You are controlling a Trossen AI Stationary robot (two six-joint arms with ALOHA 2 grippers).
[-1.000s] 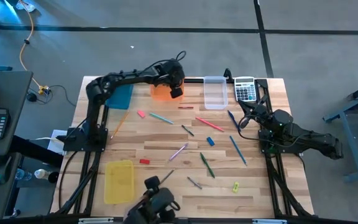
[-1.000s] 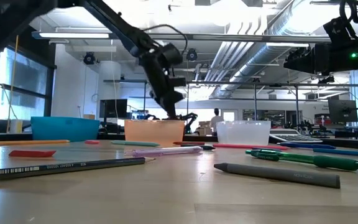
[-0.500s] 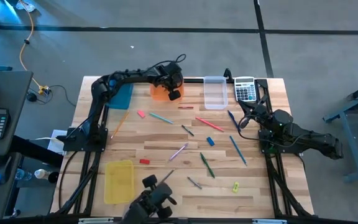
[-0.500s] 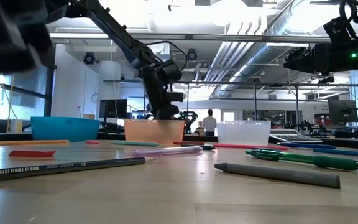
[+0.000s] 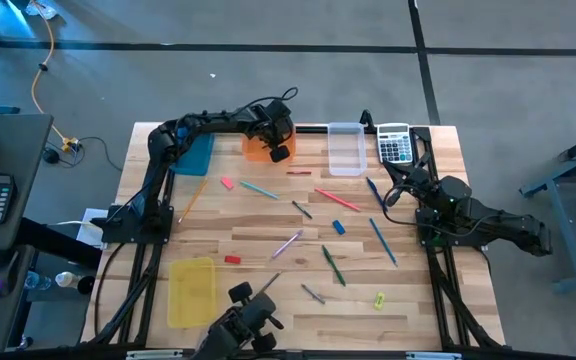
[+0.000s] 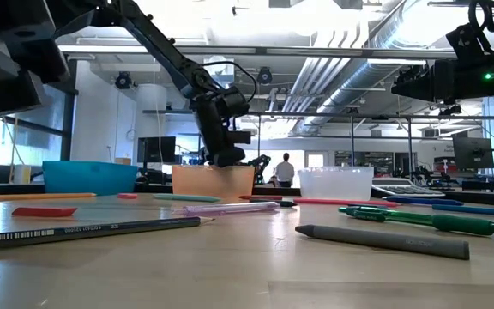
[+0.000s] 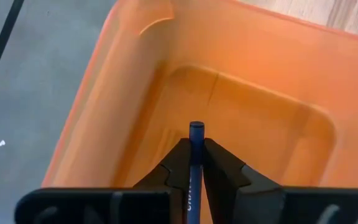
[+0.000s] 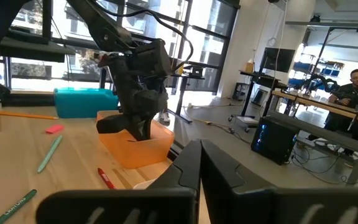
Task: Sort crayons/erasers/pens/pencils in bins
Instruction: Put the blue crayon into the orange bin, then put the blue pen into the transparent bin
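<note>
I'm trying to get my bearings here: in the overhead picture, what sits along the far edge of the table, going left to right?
blue bin → orange bin, with the left hand over it → clear bin → grey calculator

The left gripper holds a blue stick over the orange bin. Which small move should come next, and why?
Probably open the fingers and let it drop. The left gripper is shut on the blue crayon, whose tip points down into the orange bin, inside its walls, so it should land inside. The right gripper waits, shut, beside the calculator.

The crayon [image 7: 195,163] runs off the picture's edge at 6 o'clock, and its printed letters are too blurry to read.
</note>
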